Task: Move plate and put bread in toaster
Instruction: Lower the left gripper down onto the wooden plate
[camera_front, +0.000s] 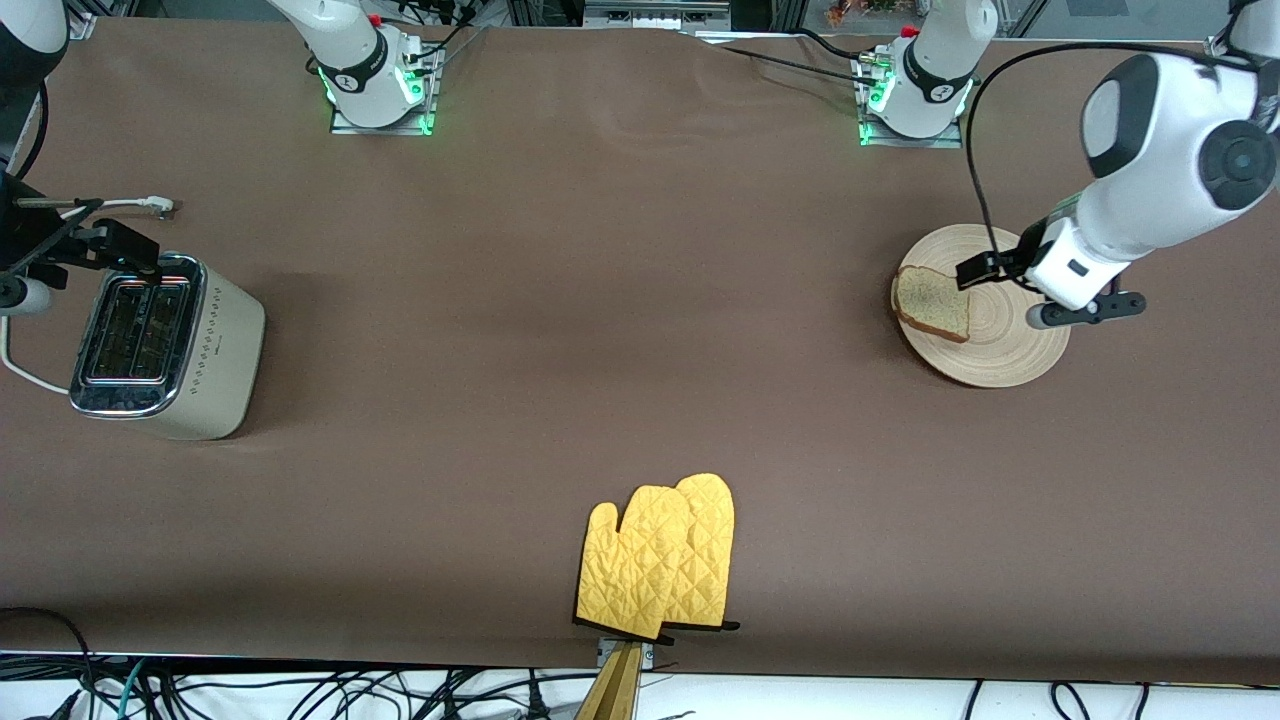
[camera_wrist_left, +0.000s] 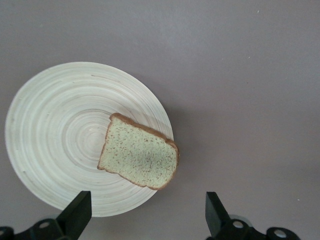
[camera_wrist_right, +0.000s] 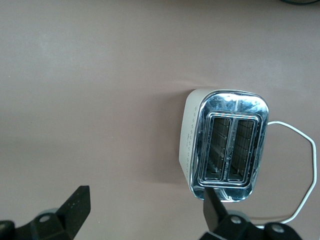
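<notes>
Open tabletop (camera_front: 620, 330) between toaster (camera_front: 170, 345) and plate (camera_front: 1000, 350), seemingly unobstructed.

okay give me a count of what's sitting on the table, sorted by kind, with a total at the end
Plate: 1
Bread slice, lying on the plate: 1
Toaster: 1
Yellow oven mitts, overlapping each other: 2
Total: 5

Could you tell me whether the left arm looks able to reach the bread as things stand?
Probably yes: the left gripper hangs open over the plate, and the bread lies uncovered at its edge.
</notes>
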